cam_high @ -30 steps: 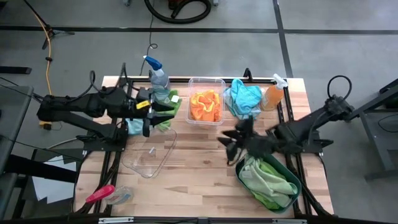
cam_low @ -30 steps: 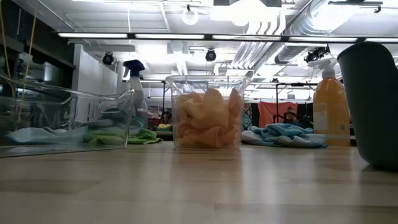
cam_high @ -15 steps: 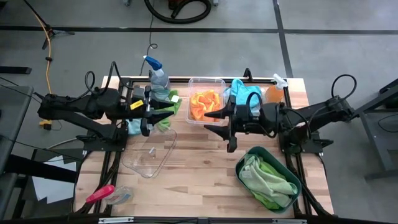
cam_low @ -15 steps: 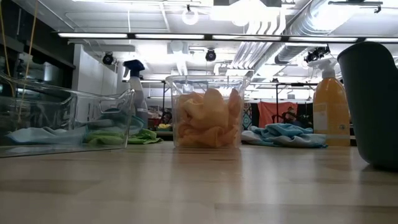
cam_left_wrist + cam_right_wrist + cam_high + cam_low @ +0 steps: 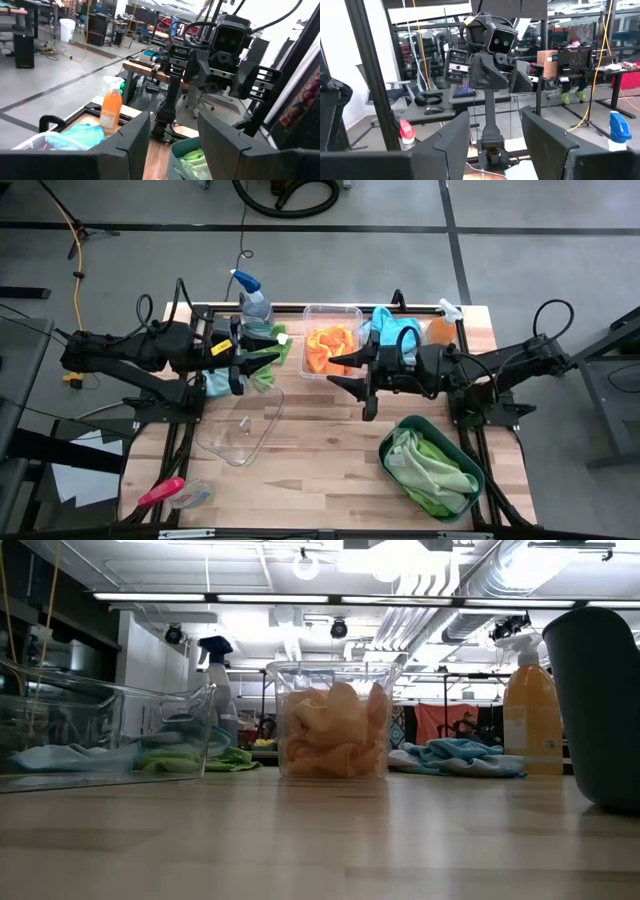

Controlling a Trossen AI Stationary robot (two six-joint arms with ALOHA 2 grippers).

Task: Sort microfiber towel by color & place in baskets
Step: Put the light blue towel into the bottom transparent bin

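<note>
1. Fuzzy orange towels (image 5: pixel 330 347) fill the deep tub (image 5: pixel 332 314).
2. Green towels (image 5: pixel 432 468) lie in the teal basin (image 5: pixel 475 471).
3. A blue towel (image 5: pixel 393 335) sits on the table by the tub.
4. Left gripper (image 5: pixel 262 365) and right gripper (image 5: pixel 347 376) face each other above the table, fingers apart, holding nothing.

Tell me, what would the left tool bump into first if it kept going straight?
Probably the right tool, which faces the left tool across the table. Both are raised, so the orange-cloth tub likely sits below that line.

A clear tub (image 5: pixel 334 720) of orange towels (image 5: pixel 333 740) stands between a shallow dish (image 5: pixel 100 735) and blue towels (image 5: pixel 460 755).
</note>
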